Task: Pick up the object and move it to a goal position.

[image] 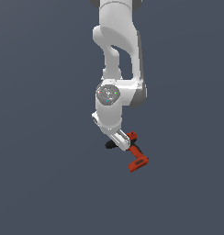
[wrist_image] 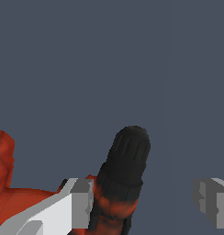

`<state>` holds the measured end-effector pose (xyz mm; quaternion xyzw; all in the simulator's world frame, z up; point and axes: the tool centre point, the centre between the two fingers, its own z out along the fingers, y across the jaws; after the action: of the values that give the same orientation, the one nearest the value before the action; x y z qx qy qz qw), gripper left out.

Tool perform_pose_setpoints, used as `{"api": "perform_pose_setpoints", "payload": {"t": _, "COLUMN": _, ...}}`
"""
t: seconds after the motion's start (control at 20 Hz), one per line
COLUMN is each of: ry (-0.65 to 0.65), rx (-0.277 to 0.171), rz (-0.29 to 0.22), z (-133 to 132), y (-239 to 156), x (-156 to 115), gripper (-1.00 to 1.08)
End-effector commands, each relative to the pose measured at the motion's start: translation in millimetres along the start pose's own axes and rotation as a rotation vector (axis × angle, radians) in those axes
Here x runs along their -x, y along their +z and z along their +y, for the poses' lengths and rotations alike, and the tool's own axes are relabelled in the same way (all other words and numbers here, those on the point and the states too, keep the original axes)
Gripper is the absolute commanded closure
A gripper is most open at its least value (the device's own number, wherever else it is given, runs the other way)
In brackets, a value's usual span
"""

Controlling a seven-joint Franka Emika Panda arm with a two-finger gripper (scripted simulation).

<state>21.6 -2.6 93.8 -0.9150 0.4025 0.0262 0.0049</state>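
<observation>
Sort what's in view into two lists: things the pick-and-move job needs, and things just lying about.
Belongs to the job:
- drill, red-orange with a black chuck
- end effector, at the drill; one finger is against the drill body, the other stands apart from it

Just lying about:
- nothing else; only the plain dark surface shows

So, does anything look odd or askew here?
Yes. In the wrist view the drill sits against one finger, far from the other, so the gripper is off-centre on it.
</observation>
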Motion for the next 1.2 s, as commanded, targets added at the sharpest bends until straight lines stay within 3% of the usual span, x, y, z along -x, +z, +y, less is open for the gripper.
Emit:
{"api": "perform_pose_setpoints", "payload": {"t": 0.0, "ry": 0.076, "rx": 0.002, "rz": -0.001, "z": 0, "y": 7, "x": -4, "gripper": -0.60}}
{"api": "perform_pose_setpoints", "payload": {"t": 0.55, "ry": 0.315, "rx": 0.011, "rz": 0.001, "z": 2, "y": 28, "x": -15, "gripper": -0.60}}
{"api": "perform_pose_setpoints", "payload": {"t": 1.15, "ry": 0.371, "rx": 0.013, "rz": 0.003, "z": 2, "y": 35, "x": -17, "gripper": -0.60}}
